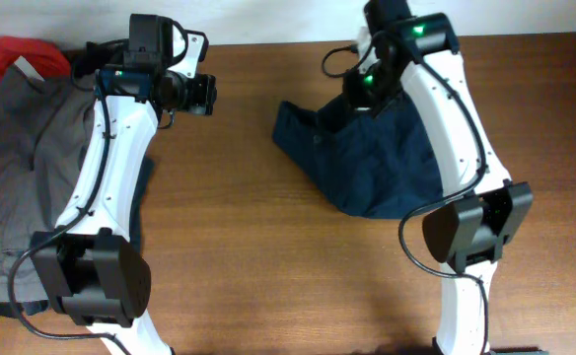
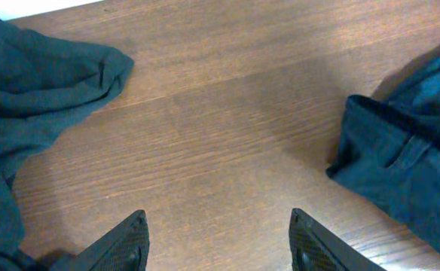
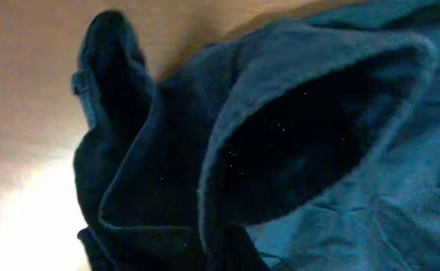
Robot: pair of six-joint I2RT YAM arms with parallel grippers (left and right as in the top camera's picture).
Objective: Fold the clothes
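The navy shorts (image 1: pixel 377 163) are pictured crumpled on the table (image 1: pixel 268 247), right of centre. Their upper edge appears to be pinched by the closed fingers of the right gripper (image 1: pixel 370 96). The left gripper (image 2: pixel 220 245) is held over bare wood, fingers apart, nothing between them. Grey trousers (image 1: pixel 22 158) are heaped at far left. With a single pinch, the limp cloth could be dropped, or dragged into a worse bunch.

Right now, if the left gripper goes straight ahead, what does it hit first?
Probably bare wooden table: the open left gripper points into the gap between the grey garment and the navy shorts. Neither garment lies in line, though depth is unclear.
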